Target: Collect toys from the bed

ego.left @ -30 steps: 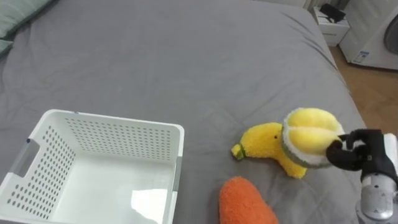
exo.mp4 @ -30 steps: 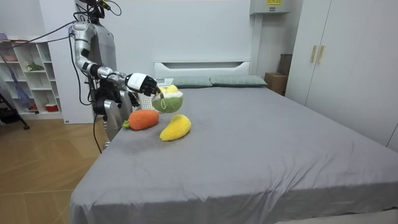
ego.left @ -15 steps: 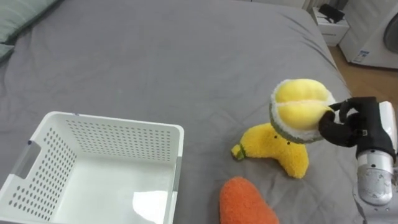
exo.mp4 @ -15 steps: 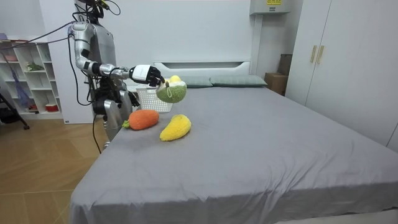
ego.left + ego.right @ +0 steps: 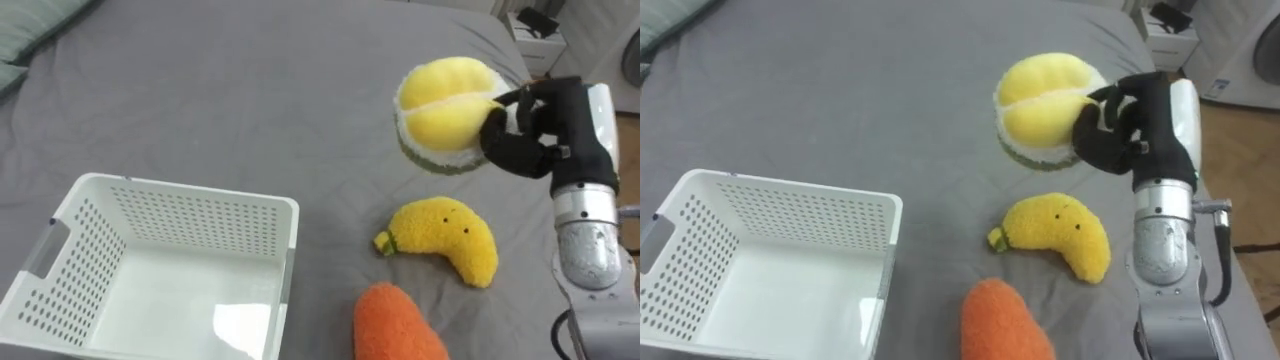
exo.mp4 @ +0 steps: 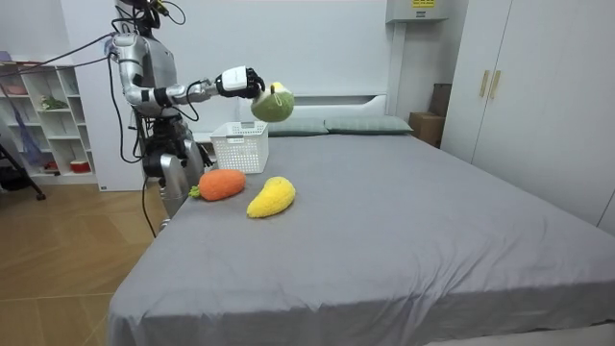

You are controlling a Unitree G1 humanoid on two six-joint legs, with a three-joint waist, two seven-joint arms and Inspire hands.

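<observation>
While R robot hand point(image 5: 527, 138) grips yellow plush point(image 5: 438, 105), banana point(image 5: 447, 245) below.

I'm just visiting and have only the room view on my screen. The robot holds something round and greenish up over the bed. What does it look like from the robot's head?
Observer: It is a soft toy fruit. From above it is yellow, in plump segments, with a pale rim.
Operator: Is it gripped properly?
Observer: It seems so. The right hand has its dark fingers curled round the toy's edge.
Operator: Is anything in the white basket?
Observer: The basket looks empty over the part of its floor that shows.
</observation>
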